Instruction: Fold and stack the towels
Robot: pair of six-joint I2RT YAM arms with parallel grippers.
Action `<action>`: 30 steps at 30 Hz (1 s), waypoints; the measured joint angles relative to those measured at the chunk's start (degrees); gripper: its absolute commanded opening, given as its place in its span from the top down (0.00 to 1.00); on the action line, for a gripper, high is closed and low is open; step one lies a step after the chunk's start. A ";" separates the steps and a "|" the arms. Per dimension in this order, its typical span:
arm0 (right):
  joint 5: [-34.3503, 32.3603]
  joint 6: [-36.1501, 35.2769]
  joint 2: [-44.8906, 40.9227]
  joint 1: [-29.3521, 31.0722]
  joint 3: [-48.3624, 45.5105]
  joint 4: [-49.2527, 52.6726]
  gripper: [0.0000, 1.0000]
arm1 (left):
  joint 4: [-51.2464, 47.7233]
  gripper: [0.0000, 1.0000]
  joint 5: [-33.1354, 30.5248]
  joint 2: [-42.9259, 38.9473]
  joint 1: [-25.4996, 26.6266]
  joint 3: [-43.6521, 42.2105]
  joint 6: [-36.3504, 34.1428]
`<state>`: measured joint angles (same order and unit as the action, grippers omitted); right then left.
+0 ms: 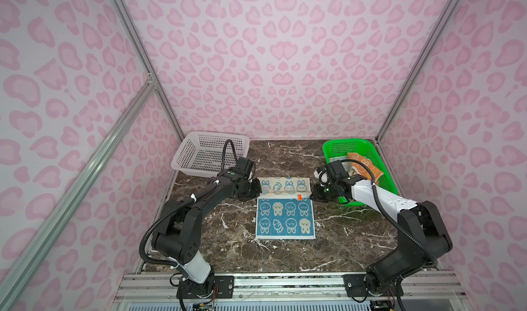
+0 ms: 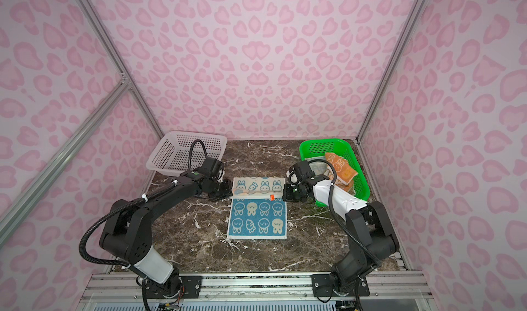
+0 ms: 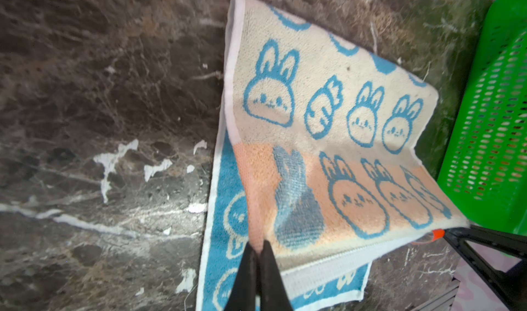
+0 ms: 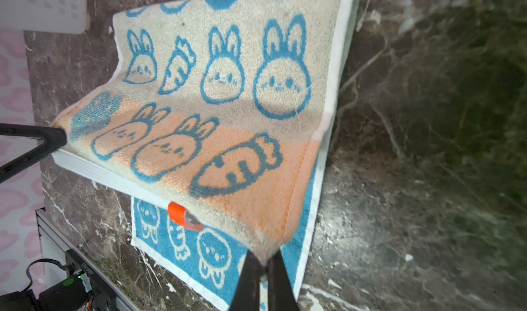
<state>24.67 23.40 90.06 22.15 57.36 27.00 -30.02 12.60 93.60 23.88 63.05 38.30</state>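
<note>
Orange towel (image 2: 340, 166) partly hidden; right arm (image 2: 336, 195) overlaps

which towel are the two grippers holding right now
The blue bunny towel on the table: the left gripper and right gripper each pinch a corner of its turned-over cream and orange side. The orange towel lies untouched in the green basket.

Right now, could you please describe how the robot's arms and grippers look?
Both are mostly black with one white section: the left arm near its base, the right arm along its forearm. A ribbed black cable runs along each. A green light shows near each wrist. The left gripper and right gripper have thin, black, tapered fingers.
</note>
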 measured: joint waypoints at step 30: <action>-6.73 2.25 -0.02 5.38 0.83 -0.28 1.00 | 1.14 0.97 -8.41 2.25 4.26 -1.73 0.52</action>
<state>17.93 25.65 90.04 27.53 58.19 26.72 -28.88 4.19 95.85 28.14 61.32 38.83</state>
